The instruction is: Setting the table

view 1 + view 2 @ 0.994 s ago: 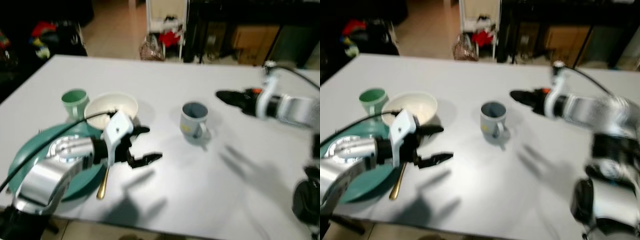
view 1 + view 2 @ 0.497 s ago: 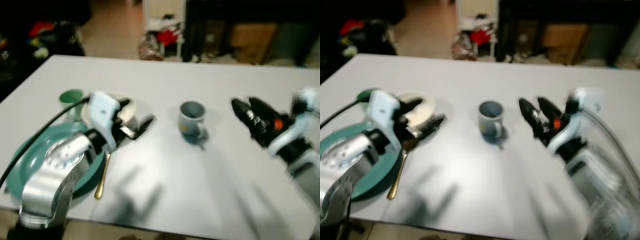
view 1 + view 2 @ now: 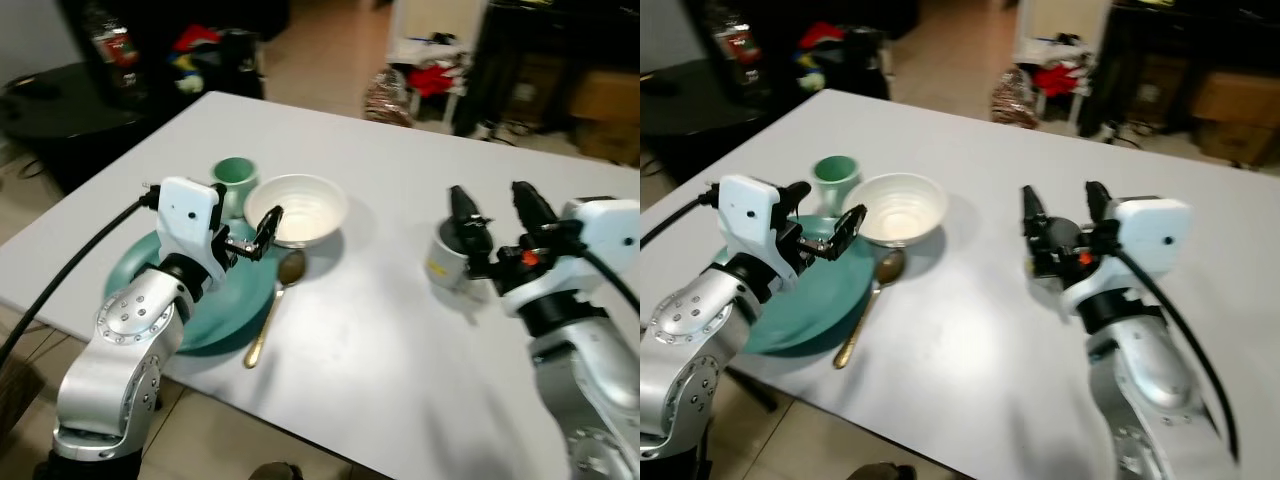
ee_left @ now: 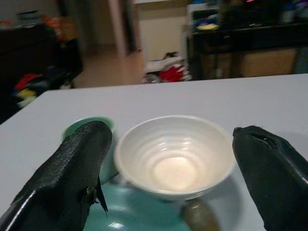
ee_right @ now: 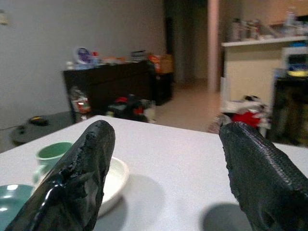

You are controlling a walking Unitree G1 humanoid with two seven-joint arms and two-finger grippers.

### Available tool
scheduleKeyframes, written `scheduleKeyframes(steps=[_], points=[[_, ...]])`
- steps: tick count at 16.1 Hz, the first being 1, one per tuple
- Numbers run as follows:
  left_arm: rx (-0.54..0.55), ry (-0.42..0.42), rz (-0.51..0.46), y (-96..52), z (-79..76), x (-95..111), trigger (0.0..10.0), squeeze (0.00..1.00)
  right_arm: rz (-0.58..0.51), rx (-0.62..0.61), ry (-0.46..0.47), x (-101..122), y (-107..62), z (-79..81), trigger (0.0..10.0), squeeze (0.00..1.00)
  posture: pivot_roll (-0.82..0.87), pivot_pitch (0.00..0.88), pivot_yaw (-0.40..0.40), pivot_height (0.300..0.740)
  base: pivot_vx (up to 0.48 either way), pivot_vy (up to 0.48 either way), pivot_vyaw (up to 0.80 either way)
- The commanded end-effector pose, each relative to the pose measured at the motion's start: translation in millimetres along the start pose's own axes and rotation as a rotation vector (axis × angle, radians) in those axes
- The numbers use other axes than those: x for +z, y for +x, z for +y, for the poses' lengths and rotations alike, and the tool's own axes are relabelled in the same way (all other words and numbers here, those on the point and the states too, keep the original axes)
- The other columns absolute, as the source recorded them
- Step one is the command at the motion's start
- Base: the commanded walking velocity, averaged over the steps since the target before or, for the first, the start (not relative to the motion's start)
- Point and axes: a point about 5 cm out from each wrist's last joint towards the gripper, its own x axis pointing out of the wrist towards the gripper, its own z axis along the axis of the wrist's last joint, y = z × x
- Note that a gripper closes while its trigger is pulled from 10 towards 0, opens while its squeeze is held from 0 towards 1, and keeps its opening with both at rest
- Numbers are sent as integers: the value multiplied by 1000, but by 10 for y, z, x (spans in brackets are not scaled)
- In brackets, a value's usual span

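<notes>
Two pincers are over the white bench [image 3: 360, 330], and both are spread wide with nothing between the fingers. Left pincer [image 3: 248, 232] hovers above the teal plate [image 3: 225, 300], fingers pointing toward the white bowl [image 3: 297, 208] at about 1 o'clock from it; in the left wrist view the bowl [image 4: 175, 158] sits squarely between the two black fingers [image 4: 72, 178]. Bowl stands at the plate's 1 o'clock edge, touching or overlapping its rim. Green cup [image 3: 234, 178] stands just beside the bowl, at its 9 o'clock. Gold spoon [image 3: 272, 305] lies along the plate's 3 o'clock side, its bowl end up by the white bowl, handle running down toward the near edge of the bench. Over at 3 o'clock from the bowl, well apart, the right pincer [image 3: 490, 212] is held higher than the grey mug [image 3: 447, 260], with no contact. Cluttered floor and dark furniture lie beyond the bench at 12 o'clock.
</notes>
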Motion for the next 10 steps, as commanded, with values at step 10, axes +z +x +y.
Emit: scheduleKeyframes(steps=[10], points=[[30, 19, -24, 16, -19, 27, 10000, 0, -86, -20, 9, -59, 61, 84, 10000, 1000, 10, 0, 21, 740, 0, 0, 800]])
